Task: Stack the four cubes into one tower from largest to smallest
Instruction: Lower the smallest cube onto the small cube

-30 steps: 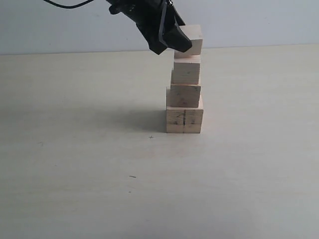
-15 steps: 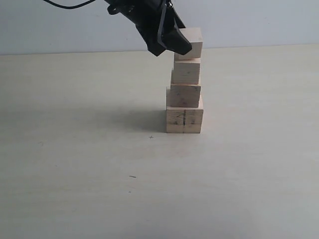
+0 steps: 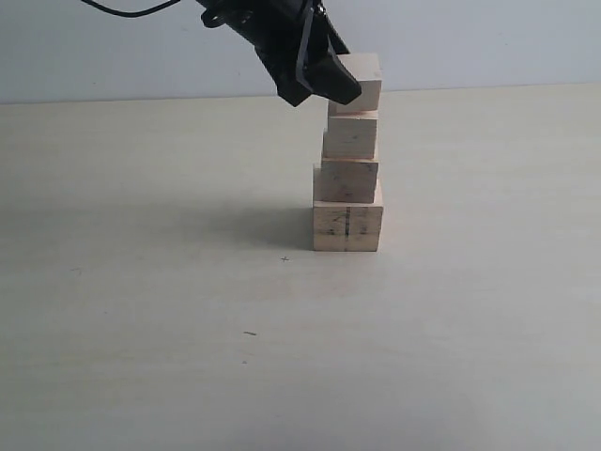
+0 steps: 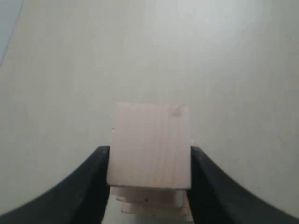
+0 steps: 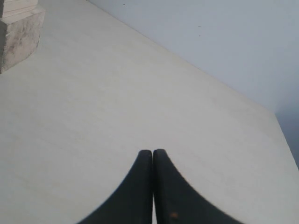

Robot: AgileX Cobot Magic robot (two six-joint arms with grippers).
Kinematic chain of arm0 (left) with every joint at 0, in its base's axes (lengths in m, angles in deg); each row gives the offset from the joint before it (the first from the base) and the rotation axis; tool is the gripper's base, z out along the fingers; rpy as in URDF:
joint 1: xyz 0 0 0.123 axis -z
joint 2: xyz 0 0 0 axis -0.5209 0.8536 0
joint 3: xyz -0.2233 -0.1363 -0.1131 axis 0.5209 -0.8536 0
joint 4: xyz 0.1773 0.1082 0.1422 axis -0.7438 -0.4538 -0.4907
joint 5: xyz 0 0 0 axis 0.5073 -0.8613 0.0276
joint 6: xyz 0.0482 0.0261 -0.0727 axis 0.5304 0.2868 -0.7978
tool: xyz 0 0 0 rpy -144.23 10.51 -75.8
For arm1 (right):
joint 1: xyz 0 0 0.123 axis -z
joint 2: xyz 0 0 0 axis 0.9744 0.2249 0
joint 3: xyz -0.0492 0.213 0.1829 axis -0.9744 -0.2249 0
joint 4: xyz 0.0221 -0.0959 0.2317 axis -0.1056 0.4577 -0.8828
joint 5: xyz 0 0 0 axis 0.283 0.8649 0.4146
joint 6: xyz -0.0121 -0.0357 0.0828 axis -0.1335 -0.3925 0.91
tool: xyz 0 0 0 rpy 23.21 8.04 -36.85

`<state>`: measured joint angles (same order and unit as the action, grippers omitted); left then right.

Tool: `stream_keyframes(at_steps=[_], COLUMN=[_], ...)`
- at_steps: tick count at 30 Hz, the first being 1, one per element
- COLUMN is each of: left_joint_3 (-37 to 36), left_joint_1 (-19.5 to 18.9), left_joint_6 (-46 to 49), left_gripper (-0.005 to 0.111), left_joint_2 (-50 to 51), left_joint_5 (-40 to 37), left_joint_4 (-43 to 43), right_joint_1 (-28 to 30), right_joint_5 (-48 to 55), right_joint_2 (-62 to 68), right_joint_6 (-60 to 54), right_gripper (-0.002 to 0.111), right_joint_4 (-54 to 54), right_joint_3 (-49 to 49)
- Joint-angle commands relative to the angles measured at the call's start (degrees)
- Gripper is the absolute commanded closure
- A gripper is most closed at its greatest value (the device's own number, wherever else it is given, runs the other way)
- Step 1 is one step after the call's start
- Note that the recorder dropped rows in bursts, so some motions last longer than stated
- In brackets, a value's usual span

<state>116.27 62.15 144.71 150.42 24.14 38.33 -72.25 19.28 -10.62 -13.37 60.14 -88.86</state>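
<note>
Exterior view shows the tower (image 3: 346,188) standing on the table (image 3: 141,329), four cubes high. The base cube (image 3: 347,228) is the widest, pale, with dark marks down its front face. On it sits the second cube (image 3: 346,181), a darker tan, its left edge set in a little from the base cube's left edge. The third cube (image 3: 351,134), pale, rests on that, set in from the left so that its right edge lines up with the second cube's. The top cube (image 3: 366,80) is highest above the base cube, and its right edge slightly overhangs the third cube's. Its underside meets the third cube's top face, though whether its full weight rests there cannot be told.

The left gripper (image 3: 342,85) reaches in from the upper left, above the base cube, and is clamped on the top cube. In the left wrist view both black fingers (image 4: 93,182) press flat on opposite sides of it, with edges of the lower cubes showing beneath. A black cable (image 3: 122,9) runs along the arm.

The right gripper (image 5: 153,161) hangs over the table well apart from the base cube, its fingers pressed together tip to tip. Its camera catches part of the base cube and the second cube some way off. A pale wall (image 3: 470,38) stands behind the table.
</note>
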Motion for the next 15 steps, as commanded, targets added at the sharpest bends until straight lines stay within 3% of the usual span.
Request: stream_keyframes(at_steps=[1,11,15], left_joint_3=[-0.1,-0.1,-0.1], left_joint_1=[0.2,0.2,0.2], left_joint_6=[1.4,2.6,2.6], left_gripper=[0.106,0.065,0.057], left_joint_2=[-0.1,-0.1,-0.1], left_joint_5=[0.5,0.5,0.5], left_joint_4=[0.5,0.5,0.5], right_joint_1=[-0.1,-0.1,-0.1], right_joint_5=[-0.7,0.1,0.1], right_joint_2=[-0.2,-0.2,-0.2], right_joint_6=[-0.1,-0.1,-0.1], right_gripper=[0.108,0.108,0.108], right_joint_4=[-0.2,-0.2,-0.2], right_joint_3=[-0.3,-0.3,-0.3])
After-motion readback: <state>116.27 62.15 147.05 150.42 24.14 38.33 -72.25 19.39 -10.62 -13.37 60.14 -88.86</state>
